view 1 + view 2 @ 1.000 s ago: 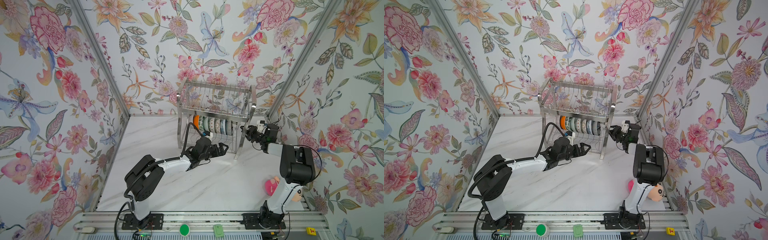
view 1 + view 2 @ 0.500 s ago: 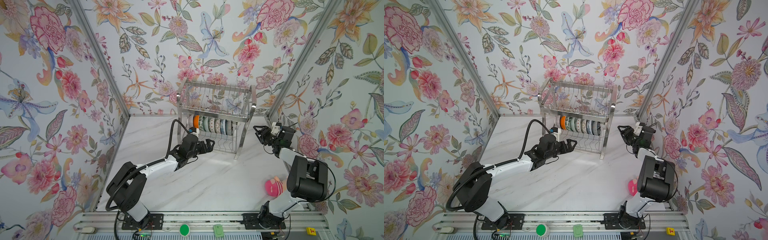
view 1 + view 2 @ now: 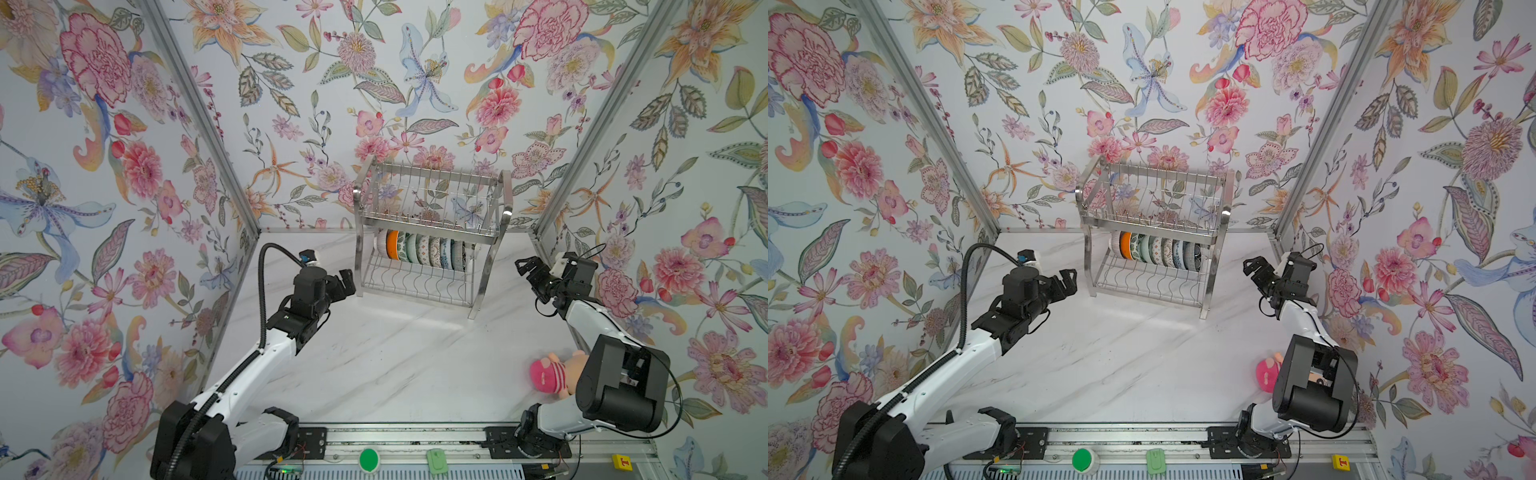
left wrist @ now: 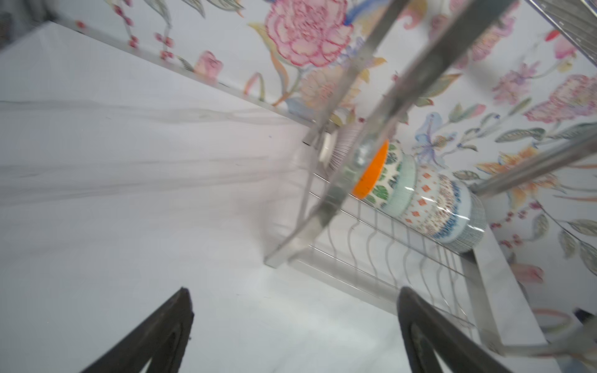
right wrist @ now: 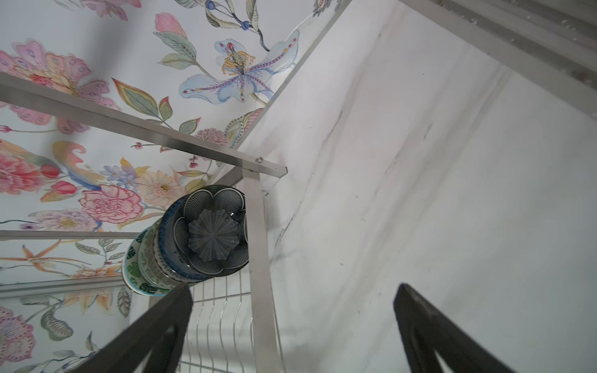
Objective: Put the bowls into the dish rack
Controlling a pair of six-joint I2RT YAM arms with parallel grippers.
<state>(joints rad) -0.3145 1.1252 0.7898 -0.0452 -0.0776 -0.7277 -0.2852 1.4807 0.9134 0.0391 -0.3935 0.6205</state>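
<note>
Counter [image 3: 395,365] of white marble fills the floor of the flowered booth in both top views. At its back stands the two-tier steel dish rack [image 3: 430,237] [image 3: 1154,233], close to the rear wall.

Your left hand [image 3: 348,282] [image 3: 1068,280] hangs just beside the rack's front left leg, apart from it. Its fingers are spread wide, and the left wrist view shows only bare counter between them [image 4: 294,290]. Your right hand [image 3: 528,274] [image 3: 1254,270] hangs off the rack's right side, well apart from it. It is also spread wide and holds nothing, as the right wrist view shows [image 5: 294,287].

The bowls [image 3: 424,251] [image 3: 1158,251] stand on edge in one tight row on the lower tier, toward its back. The white-and-orange bowl [image 3: 392,245] [image 4: 371,174] is near the left end, and the dark navy bowl [image 5: 213,235] is at the right end, against the rack's leg.

A pink-striped plush toy [image 3: 548,376] lies on the counter beside the right arm's elbow, partly hidden by it.
</note>
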